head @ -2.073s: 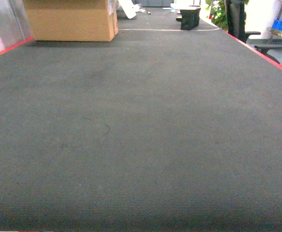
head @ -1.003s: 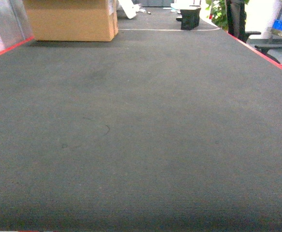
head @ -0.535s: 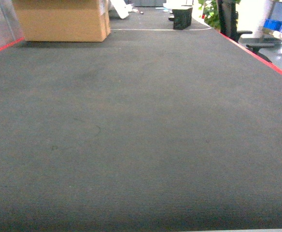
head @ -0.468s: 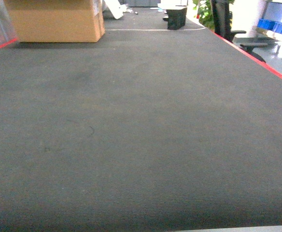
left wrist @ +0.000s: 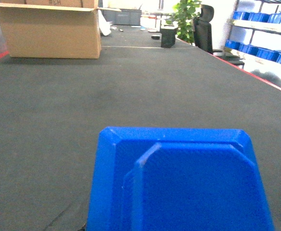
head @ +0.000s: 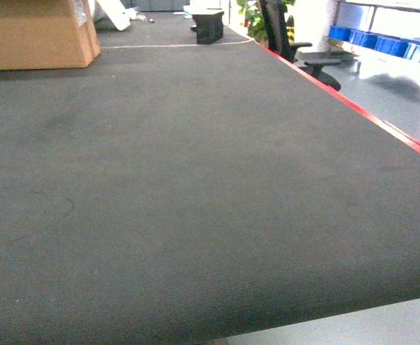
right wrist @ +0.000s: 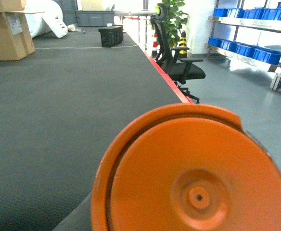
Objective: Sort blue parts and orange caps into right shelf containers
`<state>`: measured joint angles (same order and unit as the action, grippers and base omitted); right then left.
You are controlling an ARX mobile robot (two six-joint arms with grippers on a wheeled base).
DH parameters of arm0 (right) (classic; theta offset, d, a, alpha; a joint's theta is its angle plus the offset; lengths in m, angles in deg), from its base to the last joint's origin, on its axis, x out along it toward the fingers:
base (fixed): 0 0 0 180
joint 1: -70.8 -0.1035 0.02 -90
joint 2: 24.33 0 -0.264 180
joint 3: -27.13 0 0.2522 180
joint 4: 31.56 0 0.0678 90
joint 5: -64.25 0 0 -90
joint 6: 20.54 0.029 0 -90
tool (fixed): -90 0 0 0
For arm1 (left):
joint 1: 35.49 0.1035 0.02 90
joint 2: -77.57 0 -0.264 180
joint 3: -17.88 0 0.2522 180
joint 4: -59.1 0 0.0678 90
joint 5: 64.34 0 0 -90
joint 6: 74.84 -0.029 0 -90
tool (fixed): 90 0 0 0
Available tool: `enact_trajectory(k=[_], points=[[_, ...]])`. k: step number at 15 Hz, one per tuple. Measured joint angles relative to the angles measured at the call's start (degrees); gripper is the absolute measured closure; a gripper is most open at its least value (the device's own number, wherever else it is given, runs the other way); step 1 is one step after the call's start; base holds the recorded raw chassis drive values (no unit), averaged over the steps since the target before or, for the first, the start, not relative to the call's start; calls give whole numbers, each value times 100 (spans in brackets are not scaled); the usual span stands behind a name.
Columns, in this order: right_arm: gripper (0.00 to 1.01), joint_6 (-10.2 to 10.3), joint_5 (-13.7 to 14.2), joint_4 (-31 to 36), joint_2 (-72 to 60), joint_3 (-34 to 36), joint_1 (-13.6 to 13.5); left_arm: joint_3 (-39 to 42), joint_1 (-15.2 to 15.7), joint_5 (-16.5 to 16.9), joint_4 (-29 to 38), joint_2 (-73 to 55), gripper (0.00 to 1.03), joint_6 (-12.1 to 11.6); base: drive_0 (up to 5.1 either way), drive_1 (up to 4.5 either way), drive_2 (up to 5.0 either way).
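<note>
Head view: a dark grey tabletop (head: 195,180) with a red edge fills the room ahead. Far left stands a cardboard box (head: 34,32); far right, past a black office chair (head: 296,47), the right shelf containers (head: 382,44) line the shelves. A blue part (left wrist: 179,183) blocks the left wrist view, an orange cap (right wrist: 193,173) the right. Both arms' fingers are closed on things.

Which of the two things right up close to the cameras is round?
The orange cap in the right wrist view is the round one, with a little hole in its middle. The blue part in the left wrist view has straight edges and cut-off corners instead.
</note>
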<state>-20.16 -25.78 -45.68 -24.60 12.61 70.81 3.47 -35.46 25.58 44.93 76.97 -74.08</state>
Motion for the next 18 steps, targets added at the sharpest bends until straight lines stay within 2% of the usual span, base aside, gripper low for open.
enact_trajectory(k=[18], points=[[56, 0, 0, 0, 0, 0, 0, 0, 0, 2, 0, 0, 61, 0, -160, -160, -160]])
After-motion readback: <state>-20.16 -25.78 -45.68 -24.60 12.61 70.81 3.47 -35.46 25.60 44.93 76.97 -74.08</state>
